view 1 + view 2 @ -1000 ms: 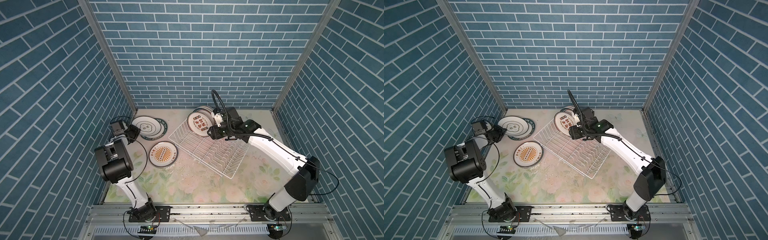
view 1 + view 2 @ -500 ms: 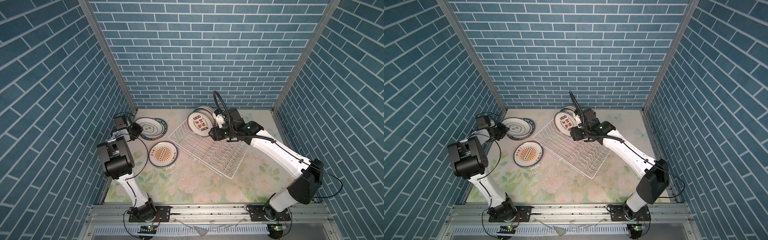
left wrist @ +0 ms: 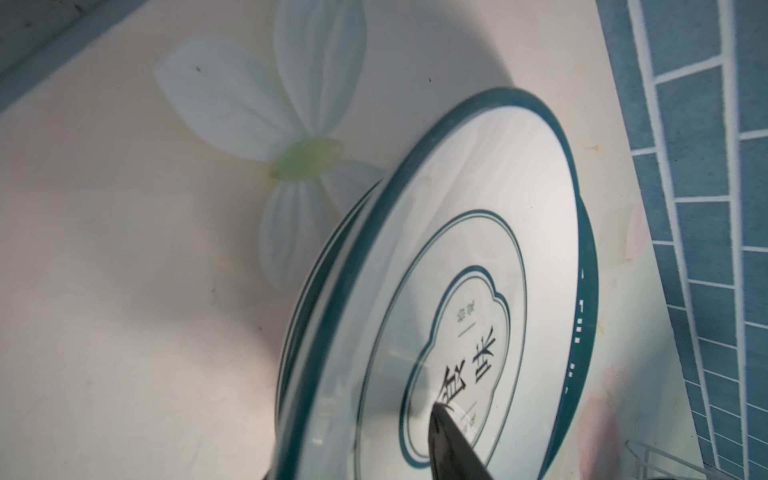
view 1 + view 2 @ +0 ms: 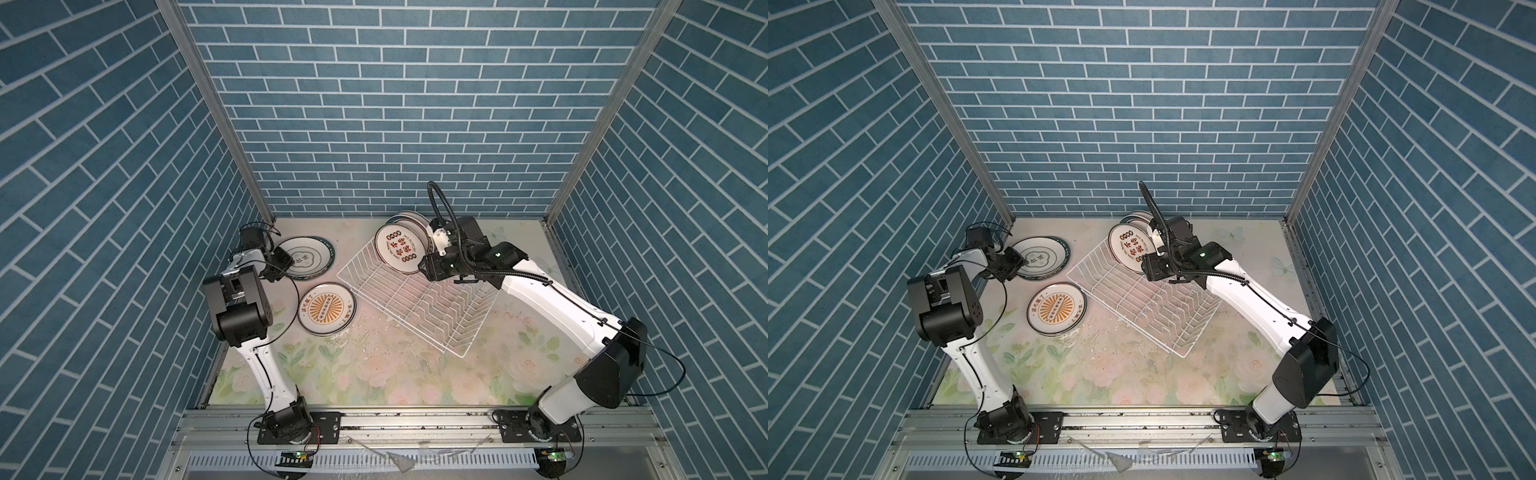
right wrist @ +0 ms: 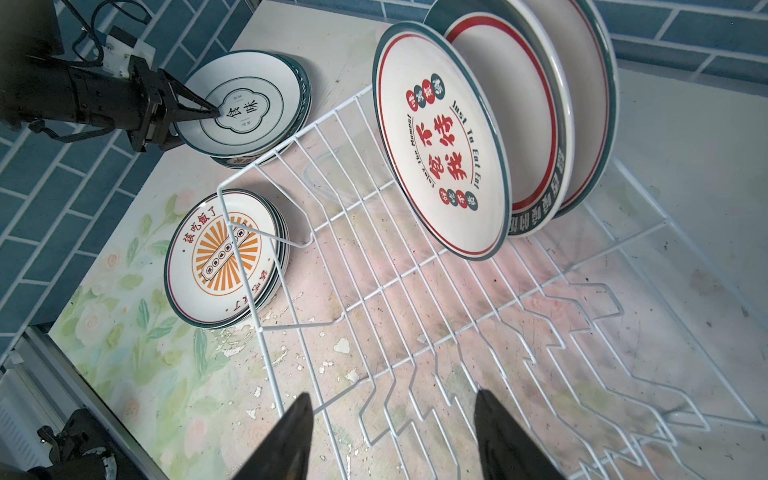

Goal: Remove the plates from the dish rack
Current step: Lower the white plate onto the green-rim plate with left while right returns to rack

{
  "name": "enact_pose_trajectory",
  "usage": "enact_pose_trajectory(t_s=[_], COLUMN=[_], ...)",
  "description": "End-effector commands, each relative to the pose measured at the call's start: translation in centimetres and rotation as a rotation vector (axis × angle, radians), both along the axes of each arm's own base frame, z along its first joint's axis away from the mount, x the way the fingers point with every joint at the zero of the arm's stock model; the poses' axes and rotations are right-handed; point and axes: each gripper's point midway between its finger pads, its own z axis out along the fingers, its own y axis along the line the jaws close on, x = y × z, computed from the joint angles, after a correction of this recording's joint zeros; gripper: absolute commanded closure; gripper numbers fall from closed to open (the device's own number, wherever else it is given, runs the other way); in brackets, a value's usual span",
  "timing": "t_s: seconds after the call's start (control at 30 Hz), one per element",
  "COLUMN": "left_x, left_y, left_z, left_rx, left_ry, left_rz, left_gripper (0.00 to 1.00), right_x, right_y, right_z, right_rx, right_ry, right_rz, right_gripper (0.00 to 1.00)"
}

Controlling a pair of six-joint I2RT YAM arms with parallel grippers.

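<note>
Plates [image 5: 440, 141] overlapping, rear faces mostly hidden

The dish rack [image 4: 432, 307] lies slantwise on the middle of the table [image 4: 374, 374], and a few standing plates [image 4: 401, 249] lean close together on edge in its far end. Left of the rack, two piles of plates lie flat on the table: the far stack [image 4: 309, 259] near the back left corner, and the near stack [image 4: 326, 308] in front of it, just beside the rack's left corner. The left gripper [image 4: 286, 262] reaches over the far stack's left edge, while the right gripper [image 5: 390, 399] hangs above the rack, near the standing plates.
</note>
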Motion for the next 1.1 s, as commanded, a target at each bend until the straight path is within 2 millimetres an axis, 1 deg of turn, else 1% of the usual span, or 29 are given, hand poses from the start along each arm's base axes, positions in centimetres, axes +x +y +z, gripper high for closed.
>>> enact_pose_trajectory(t_s=[0.0, 0.07, 0.2, 0.23, 0.3, 0.47, 0.53, 0.57, 0.63, 0.67, 0.73, 0.8, 0.93, 1.0, 1.07], left_x=[0.0, -0.2, -0.2, -0.1, -0.4, -0.6, -0.8, -0.9, -1.1, -1.1, -1.2, -1.3, -1.5, -1.9, -2.4], left_y=[-0.1, -0.3, -0.5, -0.7, -0.6, -0.7, -0.6, -0.5, -0.4, -0.3, -0.3, -0.2, -0.5, -0.6, -0.9], left_z=[0.3, 0.4, 0.9, 1.1, 1.1, 1.2, 1.2, 1.2, 1.4, 1.5, 1.7, 1.9, 2.2, 2.8, 3.4], left_rx=[0.036, 0.064, 0.138, 0.149, 0.172, 0.188, 0.200, 0.206, 0.221, 0.225, 0.232, 0.248, 0.265, 0.283, 0.287], left_ry=[0.031, 0.061, 0.111, 0.117, 0.137, 0.151, 0.169, 0.173, 0.179, 0.181, 0.181, 0.185, 0.192, 0.188, 0.175], left_rz=[-0.024, -0.043, -0.079, -0.085, -0.087, -0.093, -0.090, -0.090, -0.092, -0.093, -0.093, -0.091, -0.098, -0.095, -0.098], left_gripper=[0.55, 0.54, 0.47, 0.41, 0.37, 0.34, 0.24, 0.23, 0.22, 0.16, 0.14, 0.01, 0.01, 0.01, 0.01], right_x=[-0.4, -0.4, -0.4, -0.4, -0.4, -0.5, -0.4, -0.8, -0.9, -0.9, -1.0, -0.8, 0.1, 1.3, 2.4], right_y=[-0.5, -0.5, -0.4, -0.4, -0.4, -0.5, -0.6, -0.2, -0.2, -0.1, 0.0, 0.0, -0.4, -1.1, -1.2], right_z=[-0.2, -0.2, -0.4, -0.5, -0.5, -0.6, -0.6, -0.5, -0.6, -0.6, -0.7, -1.0, -1.3, -1.4, -1.5], right_rx=[-0.022, -0.021, -0.022, -0.024, -0.024, -0.026, -0.024, -0.007, -0.004, -0.002, -0.001, -0.007, -0.060, -0.114, -0.147], right_ry=[-0.019, -0.019, -0.017, -0.015, -0.016, -0.013, -0.015, -0.003, 0.001, 0.003, 0.006, 0.007, -0.022, -0.067, -0.099], right_rz=[0.034, 0.036, 0.039, 0.040, 0.041, 0.040, 0.039, 0.060, 0.066, 0.067, 0.074, 0.076, 0.057, 0.029, 0.021], right_gripper=[0.37, 0.37, 0.37, 0.37, 0.37, 0.37, 0.38, 0.37, 0.37, 0.37, 0.38, 0.37, 0.37, 0.38, 0.38])
